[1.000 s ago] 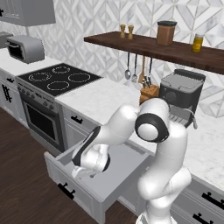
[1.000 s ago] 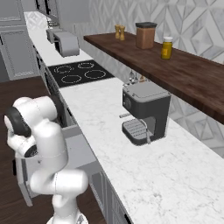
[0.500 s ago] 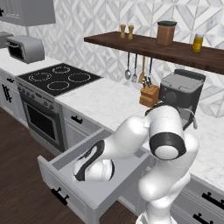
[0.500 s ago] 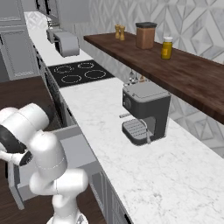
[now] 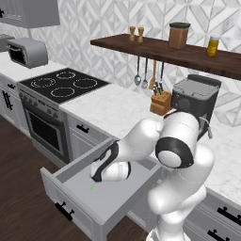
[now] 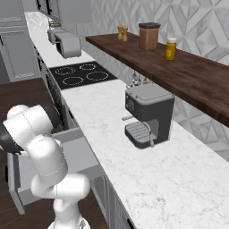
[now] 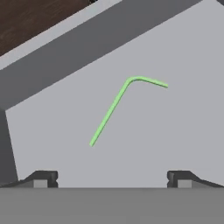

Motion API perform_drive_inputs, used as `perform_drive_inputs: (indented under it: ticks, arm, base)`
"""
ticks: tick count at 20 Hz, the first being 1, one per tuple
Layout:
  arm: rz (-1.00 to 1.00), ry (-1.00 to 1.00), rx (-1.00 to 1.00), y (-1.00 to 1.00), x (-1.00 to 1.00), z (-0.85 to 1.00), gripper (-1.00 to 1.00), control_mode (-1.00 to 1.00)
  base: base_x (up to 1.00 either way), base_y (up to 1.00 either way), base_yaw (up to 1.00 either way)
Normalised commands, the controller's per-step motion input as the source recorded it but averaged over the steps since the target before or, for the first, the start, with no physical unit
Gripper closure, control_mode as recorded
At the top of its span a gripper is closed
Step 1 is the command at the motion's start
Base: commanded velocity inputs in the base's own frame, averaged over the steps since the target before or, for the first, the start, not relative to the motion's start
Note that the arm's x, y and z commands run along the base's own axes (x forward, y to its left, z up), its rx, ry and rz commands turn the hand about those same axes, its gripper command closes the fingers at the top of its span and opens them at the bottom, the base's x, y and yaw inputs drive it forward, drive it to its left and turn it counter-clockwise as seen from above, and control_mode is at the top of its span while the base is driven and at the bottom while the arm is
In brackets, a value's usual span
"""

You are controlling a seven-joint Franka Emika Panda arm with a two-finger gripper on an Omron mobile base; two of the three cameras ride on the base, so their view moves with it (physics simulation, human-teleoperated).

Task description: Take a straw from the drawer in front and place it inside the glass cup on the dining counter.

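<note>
The drawer [image 5: 70,188] is pulled out from under the table [image 5: 117,106], w/ its black handle [image 5: 64,211] on the front panel. The straw [image 7: 114,105] lies flat on the drawer floor, bent near one end: in the hand view the long leg runs from 7 o'clock up to 1 o'clock, then a short leg turns off toward 3 o'clock. In the left base view it is seen as a small green mark [image 5: 92,186] just below the end effector [image 5: 96,175]. The end effector [image 7: 112,177] is held over the drawer, fingers spread wide apart, nothing gripped, w/ the straw at 12 o'clock of the tips, not touched. A stove [image 5: 61,84] sits at 10 o'clock of the drawer.
</note>
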Motion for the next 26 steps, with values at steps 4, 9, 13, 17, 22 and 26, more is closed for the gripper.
perform_drive_inputs:
  ticks: [4,9,13,17,22,26]
  arm:
    - [-0.12,0.0,0.0,0.0,0.72,0.02,-1.0,-1.0]
    - [-0.1,0.0,-0.08,0.18,0.12,-0.13,-1.0,-1.0]
    - [-0.11,0.0,-0.12,0.25,0.02,-0.16,-1.0,-1.0]
    - [-0.1,0.0,-0.03,0.29,0.14,-0.02,-1.0,-1.0]
    - [-0.05,0.0,0.0,0.44,0.08,0.0,-1.0,-1.0]
    - [-0.04,0.0,0.0,0.48,0.0,0.0,-1.0,-1.0]
  base:
    - [0.0,0.0,0.0]
    - [0.0,0.0,0.0]
    - [0.0,0.0,0.0]
    - [0.0,0.0,0.0]
    - [0.0,0.0,0.0]
    - [0.0,0.0,0.0]
